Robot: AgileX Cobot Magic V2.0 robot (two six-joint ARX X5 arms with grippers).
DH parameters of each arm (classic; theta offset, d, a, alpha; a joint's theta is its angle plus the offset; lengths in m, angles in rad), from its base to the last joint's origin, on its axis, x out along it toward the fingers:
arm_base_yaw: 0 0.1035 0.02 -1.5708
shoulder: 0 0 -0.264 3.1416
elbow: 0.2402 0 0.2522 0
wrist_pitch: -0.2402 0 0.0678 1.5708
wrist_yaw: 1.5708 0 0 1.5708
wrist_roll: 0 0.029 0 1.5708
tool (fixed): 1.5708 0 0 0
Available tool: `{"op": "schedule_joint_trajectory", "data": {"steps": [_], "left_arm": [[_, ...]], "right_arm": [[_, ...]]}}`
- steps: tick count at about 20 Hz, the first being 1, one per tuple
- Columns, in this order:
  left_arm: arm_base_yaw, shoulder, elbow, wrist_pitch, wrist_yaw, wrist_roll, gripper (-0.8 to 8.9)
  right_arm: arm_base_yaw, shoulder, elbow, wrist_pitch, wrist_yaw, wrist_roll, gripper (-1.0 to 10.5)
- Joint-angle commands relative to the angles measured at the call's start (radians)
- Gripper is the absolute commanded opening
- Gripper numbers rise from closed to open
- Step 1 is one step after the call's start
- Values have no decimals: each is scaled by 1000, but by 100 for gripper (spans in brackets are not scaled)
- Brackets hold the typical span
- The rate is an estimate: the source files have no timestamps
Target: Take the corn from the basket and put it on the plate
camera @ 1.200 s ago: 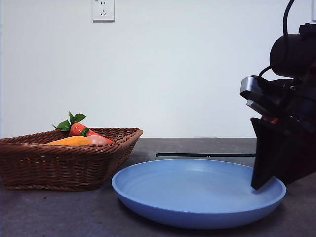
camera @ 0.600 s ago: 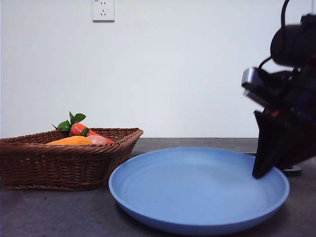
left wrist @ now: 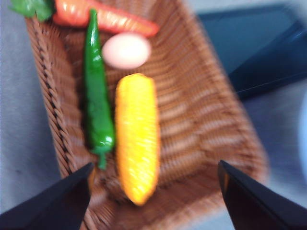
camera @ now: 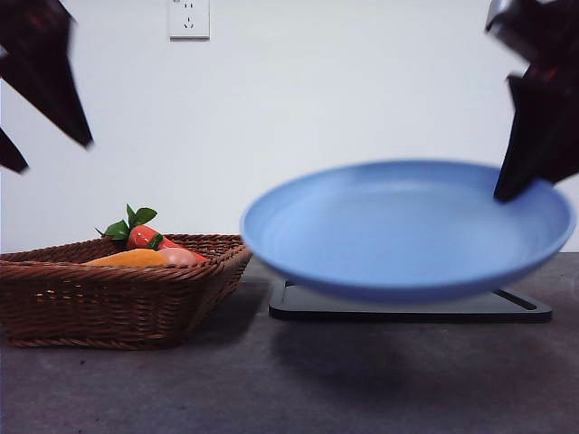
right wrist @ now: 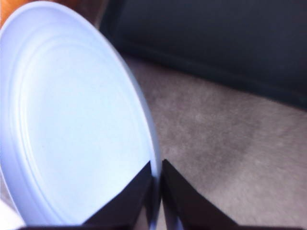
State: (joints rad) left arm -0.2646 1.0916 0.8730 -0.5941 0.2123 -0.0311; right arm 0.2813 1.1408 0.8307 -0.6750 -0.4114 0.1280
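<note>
The corn (left wrist: 136, 134) lies lengthwise in the brown wicker basket (left wrist: 201, 120), beside a green pepper. From the front, the corn (camera: 131, 258) just peeks over the rim of the basket (camera: 118, 294). My left gripper (left wrist: 154, 165) hovers open above the basket, jaws spread either side of the corn and clear of it; the front view has the left gripper (camera: 54, 154) high at the left. My right gripper (right wrist: 157, 167) is shut on the rim of the light-blue plate (right wrist: 72, 120). The plate (camera: 398, 226) hangs tilted in the air, with the right gripper (camera: 516, 181) at its right edge.
A carrot (left wrist: 105, 17), a pinkish egg (left wrist: 126, 50) and a green pepper (left wrist: 98, 110) share the basket. A flat black tray (camera: 407, 307) lies on the grey table below the raised plate.
The right gripper has lifted the plate off the table into the air, uncovering the black tray. The left gripper has come into view at the top left, above the basket.
</note>
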Motion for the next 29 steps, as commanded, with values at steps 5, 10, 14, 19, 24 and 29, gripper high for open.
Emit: {"op": "schedule_joint_trajectory", "data": {"steps": [5, 10, 14, 19, 24, 29], "left_arm": [[-91, 309, 134, 55, -131, 48, 400], [-122, 454, 163, 91, -136, 72, 400], [-130, 515, 163, 103, -140, 72, 400], [-132, 561, 164, 125, -140, 72, 382], [-137, 579, 164, 119, -140, 71, 252], [-142, 576, 166, 115, -139, 67, 204]], "right_arm": [[-34, -129, 26, -38, -2, 4, 2], [-56, -150, 26, -52, -2, 3, 2], [-58, -150, 26, -53, -3, 3, 2], [-58, -150, 26, -53, -3, 3, 2], [-58, -150, 26, -53, -3, 3, 2], [-58, -150, 26, -52, -2, 3, 2]]}}
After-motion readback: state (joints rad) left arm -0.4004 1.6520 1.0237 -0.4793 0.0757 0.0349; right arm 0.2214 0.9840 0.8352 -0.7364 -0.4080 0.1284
